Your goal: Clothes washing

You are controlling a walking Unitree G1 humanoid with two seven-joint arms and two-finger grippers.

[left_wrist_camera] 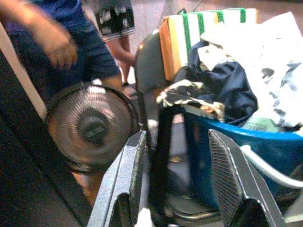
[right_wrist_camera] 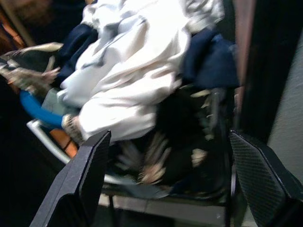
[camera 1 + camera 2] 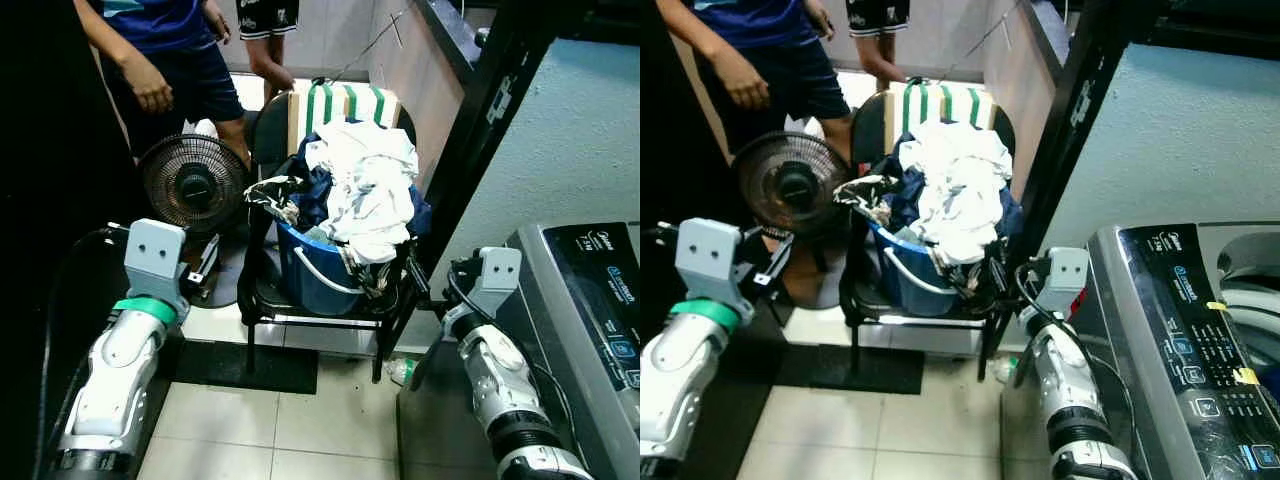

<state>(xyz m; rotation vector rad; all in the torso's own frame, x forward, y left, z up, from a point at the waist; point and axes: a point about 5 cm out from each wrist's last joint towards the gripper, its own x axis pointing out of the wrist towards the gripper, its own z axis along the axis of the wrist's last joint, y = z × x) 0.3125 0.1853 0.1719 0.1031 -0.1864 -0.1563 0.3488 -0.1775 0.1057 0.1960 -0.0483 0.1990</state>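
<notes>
Head views: blue bucket sits on a black chair, heaped with laundry, white shirts on top, dark blue cloth underneath, a patterned piece hanging off the left rim. Washing machine is near right, control panel facing up; a brand name is printed at the top of the panel but too small to read, button labels likewise. Fan stands left of the chair, a person behind it. Left wrist view: left gripper has fingers spread, nothing between them, pointing at the chair frame and the bucket's left side. Right wrist view: right gripper is also wide open, aimed at the white cloth on the pile's right side. Judgement: load is soft, light per piece, limp, likely tangled. Pinch a thick fold of the top white shirt, not a thin edge; expect neighbouring pieces to drag along.
</notes>
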